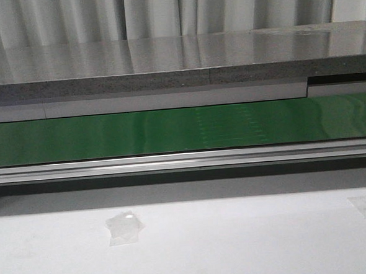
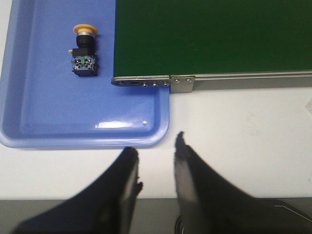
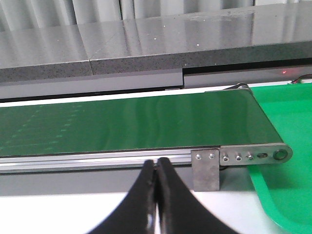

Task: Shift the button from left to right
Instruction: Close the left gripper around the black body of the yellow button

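Left gripper [image 2: 157, 161]: your left wrist view shows both black fingers nearest the lens, parted with a clear gap, nothing between them, hovering over white table just short of the tray's near rim.
Right gripper [image 3: 156, 170]: your right wrist view shows the fingers pressed together tip to tip, holding nothing, in front of the belt's aluminium side rail [image 3: 97, 158].
Button [image 2: 84, 50]: you find it lying on its side in the blue tray [image 2: 44, 122], yellow cap pointing away from the gripper, black body toward it, apart from every tray wall and near the belt's end.
Edges: the green belt [image 2: 209, 36] overhangs the blue tray's side; its end bracket [image 2: 153, 82] sits above the tray's corner. At the other end the belt's roller end reaches over a green tray [image 3: 285, 126].
Open room: bare tray floor surrounds the button; white table [image 1: 239, 245] lies open before the belt.
View differences: your front view shows only belt, rail, grey shelf [image 1: 166, 57] and two tape patches [image 1: 123, 227]; neither tray, button nor gripper appears there.
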{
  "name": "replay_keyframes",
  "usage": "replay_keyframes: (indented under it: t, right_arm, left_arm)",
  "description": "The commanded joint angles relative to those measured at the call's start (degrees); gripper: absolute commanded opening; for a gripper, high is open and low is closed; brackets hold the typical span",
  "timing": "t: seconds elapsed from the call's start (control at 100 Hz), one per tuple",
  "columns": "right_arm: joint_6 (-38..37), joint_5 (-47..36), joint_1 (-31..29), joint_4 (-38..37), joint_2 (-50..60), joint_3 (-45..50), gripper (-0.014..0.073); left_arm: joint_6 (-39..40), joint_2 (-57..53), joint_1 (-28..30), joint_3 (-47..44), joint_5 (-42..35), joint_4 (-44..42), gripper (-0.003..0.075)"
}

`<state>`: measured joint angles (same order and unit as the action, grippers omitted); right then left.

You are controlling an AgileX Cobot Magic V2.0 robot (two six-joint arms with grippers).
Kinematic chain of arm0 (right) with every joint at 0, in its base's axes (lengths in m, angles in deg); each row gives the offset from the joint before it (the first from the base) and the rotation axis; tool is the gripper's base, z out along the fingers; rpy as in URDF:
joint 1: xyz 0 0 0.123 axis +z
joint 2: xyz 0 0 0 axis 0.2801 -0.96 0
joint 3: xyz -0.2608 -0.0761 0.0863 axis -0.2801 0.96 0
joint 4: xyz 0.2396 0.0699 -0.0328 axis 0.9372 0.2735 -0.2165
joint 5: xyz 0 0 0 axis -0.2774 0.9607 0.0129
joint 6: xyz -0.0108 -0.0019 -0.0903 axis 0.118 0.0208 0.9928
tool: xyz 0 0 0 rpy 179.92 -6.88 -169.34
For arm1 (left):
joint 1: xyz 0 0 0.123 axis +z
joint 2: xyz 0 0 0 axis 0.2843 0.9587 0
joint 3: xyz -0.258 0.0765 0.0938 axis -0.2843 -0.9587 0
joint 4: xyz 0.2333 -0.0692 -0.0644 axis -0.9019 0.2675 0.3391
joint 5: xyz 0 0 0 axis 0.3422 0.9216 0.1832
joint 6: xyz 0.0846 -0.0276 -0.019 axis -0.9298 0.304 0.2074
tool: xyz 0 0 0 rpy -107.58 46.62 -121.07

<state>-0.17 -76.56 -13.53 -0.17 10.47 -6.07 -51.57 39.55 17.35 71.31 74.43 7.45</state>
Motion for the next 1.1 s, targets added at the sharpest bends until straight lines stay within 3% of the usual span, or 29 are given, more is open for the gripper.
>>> replay_keyframes:
  t: [0.0,0.06,0.14,0.55,0.88,1.09]
  right_arm:
    - [0.07,-4.70,0.02,-0.59,1.04,-0.89,-0.0068]
    - [0.07,-4.70,0.02,-0.59,1.04,-0.89,-0.0068]
    - [0.07,-4.70,0.02,-0.59,1.04,-0.89,-0.0068]
    - [0.07,-4.70,0.02,-0.59,1.04,-0.89,-0.0068]
    - [0.07,-4.70,0.02,-0.59,1.04,-0.89,-0.0068]
    - [0.07,-4.70,0.02,-0.59,1.04,-0.89,-0.0068]
  left_arm:
    - [0.00,-0.17,-0.02,1.98,-3.09,-0.33,0.0471]
    - [0.00,-0.17,-0.02,1.98,-3.19,-0.33,0.0600]
    - [0.00,-0.17,-0.02,1.98,-3.31,-0.84,0.0664]
    - [3.21,3.32,1.10,3.96,-7.42,-5.06,0.0639]
    - [2.68,17.17,13.40,11.20,-13.25,-4.63,0.0639]
    - [-1.67,28.59,17.13,15.10,-15.92,0.95,0.0639]
